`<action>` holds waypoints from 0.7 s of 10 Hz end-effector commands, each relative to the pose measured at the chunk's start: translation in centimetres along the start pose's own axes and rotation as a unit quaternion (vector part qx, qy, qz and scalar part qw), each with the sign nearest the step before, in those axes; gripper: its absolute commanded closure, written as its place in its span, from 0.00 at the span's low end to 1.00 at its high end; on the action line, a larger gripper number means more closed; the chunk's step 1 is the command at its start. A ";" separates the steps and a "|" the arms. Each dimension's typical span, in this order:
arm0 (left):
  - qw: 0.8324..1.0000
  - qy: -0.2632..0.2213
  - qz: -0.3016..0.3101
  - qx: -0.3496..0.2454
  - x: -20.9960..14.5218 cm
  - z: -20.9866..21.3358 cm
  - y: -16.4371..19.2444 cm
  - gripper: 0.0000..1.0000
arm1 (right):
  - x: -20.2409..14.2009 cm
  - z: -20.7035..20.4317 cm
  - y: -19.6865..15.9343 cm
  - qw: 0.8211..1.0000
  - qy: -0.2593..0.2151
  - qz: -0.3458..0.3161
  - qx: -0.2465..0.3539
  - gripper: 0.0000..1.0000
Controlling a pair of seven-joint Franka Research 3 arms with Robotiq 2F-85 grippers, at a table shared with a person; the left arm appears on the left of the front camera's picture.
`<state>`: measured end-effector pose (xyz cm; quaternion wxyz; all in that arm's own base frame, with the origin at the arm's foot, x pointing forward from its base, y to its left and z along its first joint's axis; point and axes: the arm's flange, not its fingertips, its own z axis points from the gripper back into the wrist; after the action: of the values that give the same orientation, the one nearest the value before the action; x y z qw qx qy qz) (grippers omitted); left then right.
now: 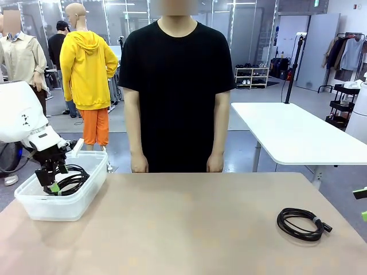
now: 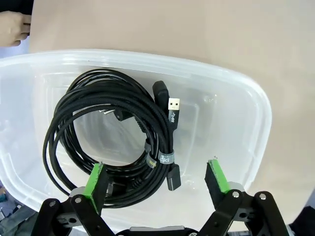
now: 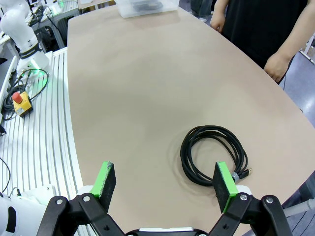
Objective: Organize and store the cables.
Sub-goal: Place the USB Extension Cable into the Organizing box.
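Left gripper (image 2: pixel 156 179) spread wide over clear bin (image 1: pixel 86 197) at left of front view, nothing gripped; coiled cable (image 2: pixel 110 137) lies loose inside bin. Second cable (image 1: pixel 302 223) sits on table (image 1: pixel 189 229), lower right. Right gripper (image 3: pixel 165 183) gaped above it, empty. Best lifted straight up, so pads aren't snagged on loops, imo.

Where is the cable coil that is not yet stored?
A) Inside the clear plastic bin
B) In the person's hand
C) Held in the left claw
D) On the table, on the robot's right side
D: one cable coil lies flat on the bare table on the robot's right side, apart from the clear plastic bin and untouched by the open right claw.
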<state>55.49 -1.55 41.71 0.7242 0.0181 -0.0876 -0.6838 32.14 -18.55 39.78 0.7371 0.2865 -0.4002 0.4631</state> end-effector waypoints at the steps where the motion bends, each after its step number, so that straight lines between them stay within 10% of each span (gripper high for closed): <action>1: 1.000 0.000 0.000 -0.003 0.0 -0.4 0.2 0.00 | 0.2 0.0 -0.1 1.000 -0.009 -0.003 -0.003 0.00; 7: 1.000 0.000 0.000 -0.003 0.0 -0.4 0.2 0.00 | 0.2 0.0 -0.1 1.000 -0.009 -0.003 -0.003 0.00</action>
<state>55.49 -1.67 41.23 0.7238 0.0150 -0.0841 -0.6847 32.14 -18.55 39.78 0.7370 0.2866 -0.4003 0.4631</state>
